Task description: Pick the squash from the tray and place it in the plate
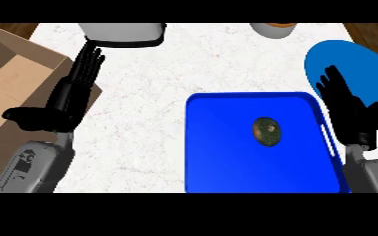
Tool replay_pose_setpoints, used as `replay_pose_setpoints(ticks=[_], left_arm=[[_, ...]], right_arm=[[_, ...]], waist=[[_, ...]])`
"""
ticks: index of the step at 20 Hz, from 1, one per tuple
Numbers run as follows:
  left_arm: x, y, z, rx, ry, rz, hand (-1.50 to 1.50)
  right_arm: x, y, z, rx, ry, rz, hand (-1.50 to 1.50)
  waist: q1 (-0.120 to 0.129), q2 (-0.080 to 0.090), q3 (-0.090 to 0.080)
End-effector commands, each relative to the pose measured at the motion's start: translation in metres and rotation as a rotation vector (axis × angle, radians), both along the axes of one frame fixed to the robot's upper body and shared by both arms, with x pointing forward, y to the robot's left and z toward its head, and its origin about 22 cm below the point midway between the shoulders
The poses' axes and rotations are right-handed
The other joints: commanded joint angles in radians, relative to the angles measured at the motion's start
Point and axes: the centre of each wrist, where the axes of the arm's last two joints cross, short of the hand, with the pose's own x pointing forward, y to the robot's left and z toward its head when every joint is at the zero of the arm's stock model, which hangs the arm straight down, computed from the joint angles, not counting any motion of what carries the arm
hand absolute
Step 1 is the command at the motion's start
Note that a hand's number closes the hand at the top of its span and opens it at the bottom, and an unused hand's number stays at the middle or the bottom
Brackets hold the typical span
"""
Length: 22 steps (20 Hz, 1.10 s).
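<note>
A white, faintly veined counter is seen from steeply above. At lower right lies a bright blue rectangular tray with a raised rim. A small dark green squash, mottled with yellow, rests on the tray floor right of centre, alone and untouched.

Just beyond the tray's right edge, the right hand stands with its black fingers straight and spread, pointing away from the robot, holding nothing. It partly overlaps a blue plate that lies at the counter's right side, past the tray's far right corner. The squash and this hand are apart, with the tray rim between them.

On the left, the left hand is also open, fingers straight, thumb out to the side, empty. It sits beside an open cardboard box at the counter's left edge. At the far edge are a pale grey container near the left fingertips and a grey plant pot with an orange-brown rim further right, both cut off by the view.
</note>
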Motion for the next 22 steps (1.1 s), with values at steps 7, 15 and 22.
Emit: replay_pose_setpoints(ticks=[7,15,22], left_arm=[[0.005,-0.028,0.021,0.161,-0.064,-0.242,0.00],[0.006,-0.025,0.018,0.222,-0.021,-0.278,0.00],[-0.007,-0.012,0.007,0.213,0.019,-0.184,0.00]], right_arm=[[0.022,0.052,-0.005,-0.393,0.444,0.793,-1.50],[0.055,0.088,0.054,-0.913,0.333,1.337,-1.50],[0.096,0.144,0.080,-1.131,0.345,1.516,-1.50]], waist=[[0.223,0.050,0.006],[0.164,0.028,0.013],[0.064,0.011,0.010]])
